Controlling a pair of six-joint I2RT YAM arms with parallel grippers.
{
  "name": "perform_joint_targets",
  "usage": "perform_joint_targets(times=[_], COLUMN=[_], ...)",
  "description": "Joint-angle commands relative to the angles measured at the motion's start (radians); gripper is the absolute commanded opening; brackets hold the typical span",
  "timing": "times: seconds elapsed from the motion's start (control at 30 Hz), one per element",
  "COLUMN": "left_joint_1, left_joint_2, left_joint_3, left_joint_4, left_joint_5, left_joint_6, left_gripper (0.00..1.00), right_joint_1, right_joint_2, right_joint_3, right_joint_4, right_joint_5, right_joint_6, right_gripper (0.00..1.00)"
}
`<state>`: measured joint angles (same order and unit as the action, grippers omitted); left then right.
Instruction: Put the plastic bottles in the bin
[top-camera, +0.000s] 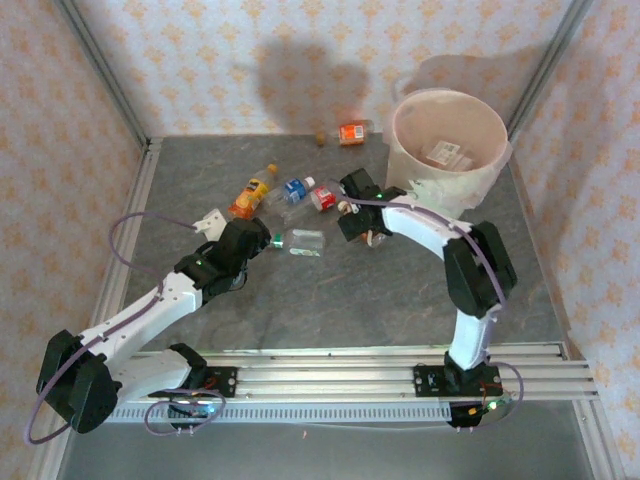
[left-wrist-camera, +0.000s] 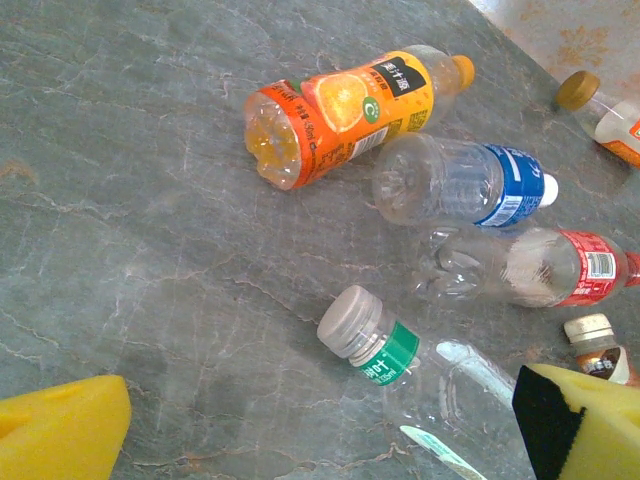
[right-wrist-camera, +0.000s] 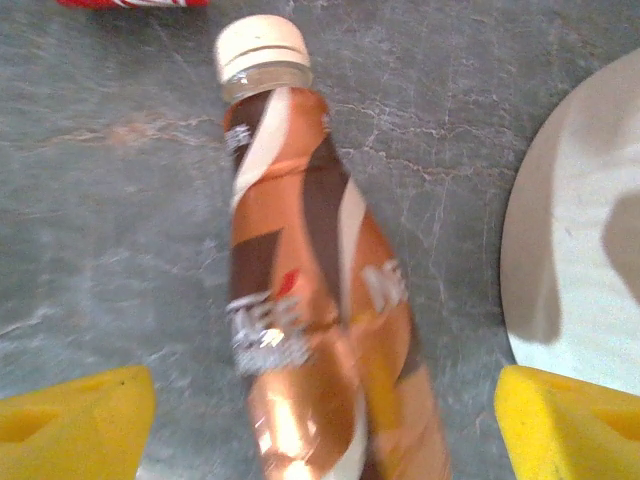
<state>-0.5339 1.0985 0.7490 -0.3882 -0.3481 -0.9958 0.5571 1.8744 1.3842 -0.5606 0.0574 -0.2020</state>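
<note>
Several bottles (left-wrist-camera: 460, 180) lie near the middle of the worktop (top-camera: 380, 300), the bin (top-camera: 448, 100) at its far right corner. Both claws are spread open: the right claw (right-wrist-camera: 320, 420) straddles a brown bottle (right-wrist-camera: 310, 300) beside the bin, the left claw (left-wrist-camera: 320, 430) hangs over a green-label bottle (left-wrist-camera: 385, 350). A grasp seems in hand; next, the right claw must close on its bottle

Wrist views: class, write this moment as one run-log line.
left gripper open over green-label bottle | right gripper open, straddling brown bottle
</note>
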Motion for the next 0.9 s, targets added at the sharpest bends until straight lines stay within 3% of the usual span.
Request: perform_joint_targets(times=[0.0, 0.3, 0.47, 0.7, 0.87], left_joint_1=[0.011, 0.011, 0.011, 0.011, 0.012], left_joint_2=[-0.019, -0.069, -0.074, -0.046, -0.005], left_joint_3=[-0.007, -0.037, -0.028, 0.014, 0.025], left_joint_4=[-0.034, -0.039, -0.011, -0.016, 0.068], left_joint_5=[-0.037, -0.055, -0.019, 0.005, 0.081], left_joint_6=[-0.001, -0.005, 0.042, 0.086, 0.131], left_gripper=[1.0, 1.0, 1.0, 1.0, 1.0], right_joint_1=[-0.011, -0.016, -0.019, -0.015, 0.0], right_joint_2=[0.079, 0.235, 0.262, 0.054, -0.161], right_joint_3=[0.076, 0.198, 0.199, 0.031, -0.085], right_joint_4=[-0.059, -0.108, -0.121, -0.071, -0.044], right_joint_5=[0.052, -0.009, 0.005, -0.003, -0.021], right_joint_6=[-0.03, 0.008, 0.037, 0.072, 0.081], right_gripper=[0.88, 0.79, 0.67, 0.52, 0.49])
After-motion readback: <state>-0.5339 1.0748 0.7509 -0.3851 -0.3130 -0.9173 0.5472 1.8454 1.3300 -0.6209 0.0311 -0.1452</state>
